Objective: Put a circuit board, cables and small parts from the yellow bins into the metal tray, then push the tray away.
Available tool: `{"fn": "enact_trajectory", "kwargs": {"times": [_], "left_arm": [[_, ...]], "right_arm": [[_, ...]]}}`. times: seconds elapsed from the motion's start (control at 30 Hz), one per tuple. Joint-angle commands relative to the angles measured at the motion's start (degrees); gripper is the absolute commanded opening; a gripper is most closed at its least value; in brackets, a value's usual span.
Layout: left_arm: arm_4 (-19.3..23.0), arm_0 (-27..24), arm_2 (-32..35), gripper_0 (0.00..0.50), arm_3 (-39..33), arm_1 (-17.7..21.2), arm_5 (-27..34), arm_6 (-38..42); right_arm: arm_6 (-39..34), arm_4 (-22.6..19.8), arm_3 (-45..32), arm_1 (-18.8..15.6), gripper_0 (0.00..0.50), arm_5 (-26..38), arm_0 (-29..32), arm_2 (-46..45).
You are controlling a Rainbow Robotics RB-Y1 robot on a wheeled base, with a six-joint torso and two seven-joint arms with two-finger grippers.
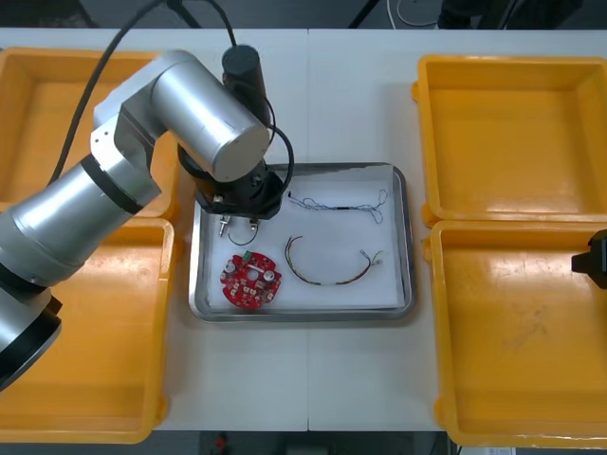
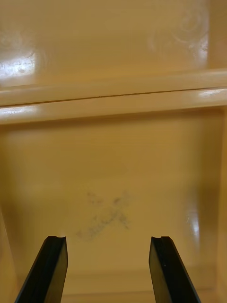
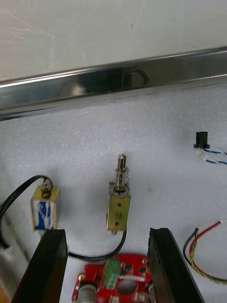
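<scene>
My left claw (image 3: 106, 231) hangs wide over the left of the tray (image 1: 406, 237) at mid-frame, far nearer than my wide right claw (image 2: 109, 241).

The tray (image 1: 407, 237), white inside, sits on the counter between the yellow bins (image 1: 512, 123). In it lie a round red board (image 1: 250, 281), two small parts (image 3: 118, 210) just beside it, a stretched blue-white cable (image 1: 337, 206) and a curved red-yellow cable (image 1: 327, 282).

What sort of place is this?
Likely an electronics kitting bench: yellow bins flank a white-lined metal tray holding a round red circuit board; left gripper above it, right gripper over a bin.
</scene>
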Motion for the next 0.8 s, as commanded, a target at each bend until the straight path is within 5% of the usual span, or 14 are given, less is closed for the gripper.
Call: {"fn": "enact_trajectory", "kwargs": {"times": [0.03,0.23,0.4,0.8], "left_arm": [[0.39,-2.67,6.98,0.5,-6.05,-0.38,5.78,-2.92],[1.27,-2.4,15.33,0.5,-9.13,1.29,14.35,-10.39],[2.76,-0.73,21.05,0.5,-10.36,3.05,14.35,-16.28],[5.31,12.01,31.77,0.5,-19.24,13.07,14.35,-29.99]], "right_arm": [[-2.57,-0.48,-1.81,0.7,0.5,0.16,1.37,-0.92],[-3.09,-0.31,-1.81,0.7,0.5,0.16,1.37,-1.18],[-3.36,-0.48,-1.81,0.43,0.5,0.16,1.63,-1.1],[-3.27,-0.57,-1.99,-0.01,0.5,0.16,1.98,-1.18]]}}
